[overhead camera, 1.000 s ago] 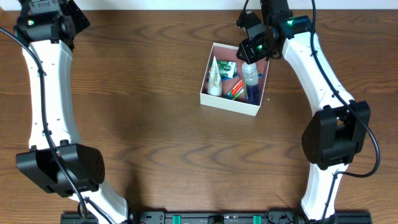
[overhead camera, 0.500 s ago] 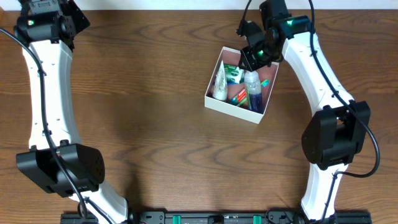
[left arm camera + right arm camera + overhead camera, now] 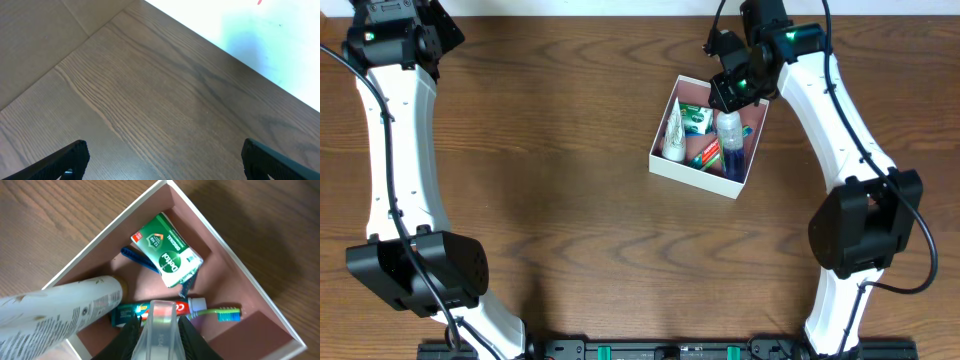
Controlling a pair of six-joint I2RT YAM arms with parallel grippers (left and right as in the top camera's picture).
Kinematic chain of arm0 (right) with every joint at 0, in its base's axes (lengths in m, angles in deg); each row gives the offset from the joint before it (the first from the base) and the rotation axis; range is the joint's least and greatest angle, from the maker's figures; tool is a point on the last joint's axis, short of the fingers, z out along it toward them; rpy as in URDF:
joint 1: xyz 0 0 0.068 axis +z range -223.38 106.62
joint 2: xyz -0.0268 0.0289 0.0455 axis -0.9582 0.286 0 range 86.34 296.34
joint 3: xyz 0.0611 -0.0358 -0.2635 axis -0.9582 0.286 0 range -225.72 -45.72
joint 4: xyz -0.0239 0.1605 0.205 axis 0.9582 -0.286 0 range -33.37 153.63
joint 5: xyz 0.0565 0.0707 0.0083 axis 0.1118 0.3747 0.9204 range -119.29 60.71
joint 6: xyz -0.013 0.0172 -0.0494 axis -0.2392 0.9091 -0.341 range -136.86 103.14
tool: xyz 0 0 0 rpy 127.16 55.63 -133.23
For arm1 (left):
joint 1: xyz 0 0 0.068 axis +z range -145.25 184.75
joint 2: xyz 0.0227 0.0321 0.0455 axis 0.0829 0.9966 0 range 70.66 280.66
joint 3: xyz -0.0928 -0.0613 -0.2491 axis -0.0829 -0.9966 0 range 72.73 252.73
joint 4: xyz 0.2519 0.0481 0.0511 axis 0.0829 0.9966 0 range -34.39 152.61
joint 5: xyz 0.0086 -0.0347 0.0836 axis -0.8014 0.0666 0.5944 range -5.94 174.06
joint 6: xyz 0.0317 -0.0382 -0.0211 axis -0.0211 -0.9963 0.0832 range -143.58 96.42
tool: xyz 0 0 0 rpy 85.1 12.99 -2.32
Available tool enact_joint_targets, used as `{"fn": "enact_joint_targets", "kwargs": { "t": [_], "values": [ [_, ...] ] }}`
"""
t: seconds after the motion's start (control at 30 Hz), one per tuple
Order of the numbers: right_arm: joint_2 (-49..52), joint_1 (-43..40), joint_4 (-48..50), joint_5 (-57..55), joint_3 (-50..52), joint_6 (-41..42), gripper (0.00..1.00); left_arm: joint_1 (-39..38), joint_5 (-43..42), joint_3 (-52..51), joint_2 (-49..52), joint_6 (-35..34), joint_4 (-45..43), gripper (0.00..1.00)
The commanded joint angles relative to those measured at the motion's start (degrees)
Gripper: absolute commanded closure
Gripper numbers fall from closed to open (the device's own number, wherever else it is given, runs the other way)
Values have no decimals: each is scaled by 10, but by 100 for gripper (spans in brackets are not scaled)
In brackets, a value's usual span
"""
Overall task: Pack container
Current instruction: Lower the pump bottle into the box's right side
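Note:
The container (image 3: 695, 178), a shallow white box with a pink inside, sits at the right back of the table. It holds a white tube (image 3: 673, 130), a green packet (image 3: 696, 120), a red and green toothpaste tube (image 3: 705, 153) and a clear bottle (image 3: 729, 135). My right gripper (image 3: 735, 88) is over its far side, shut on the bottle's translucent cap (image 3: 162, 325). The right wrist view shows the pink floor (image 3: 260, 325), the packet (image 3: 167, 250), the white tube (image 3: 55, 312), a green toothbrush (image 3: 220, 312) and a blue razor (image 3: 137, 257). My left gripper (image 3: 162, 160) is open and empty.
The left arm (image 3: 395, 150) runs along the table's left side, far from the box. The right arm (image 3: 840, 120) stretches along the right side. A pale wall edge (image 3: 240, 30) borders the table behind the left gripper.
The container slid a little to the right and turned slightly, with my right gripper moving along with it. In the last half second almost nothing moved. The left arm stayed still.

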Motion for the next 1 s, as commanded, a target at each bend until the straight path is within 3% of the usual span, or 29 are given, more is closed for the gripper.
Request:
{"fn": "enact_joint_targets", "kwargs": {
  "t": [0.0,0.43,0.87,0.97],
  "values": [
    [-50,1,0,-3,-11,-5,76,1,9,-3,-2,3,0,2],
    [-62,1,-105,-3,-11,6,77,1,9,-3,-2,3,0,2],
    [-62,2,-167,3,-11,10,71,1,9,-3,-2,3,0,2],
    [-62,2,-177,3,-11,10,65,1,9,-3,-2,3,0,2]
  ]
}}
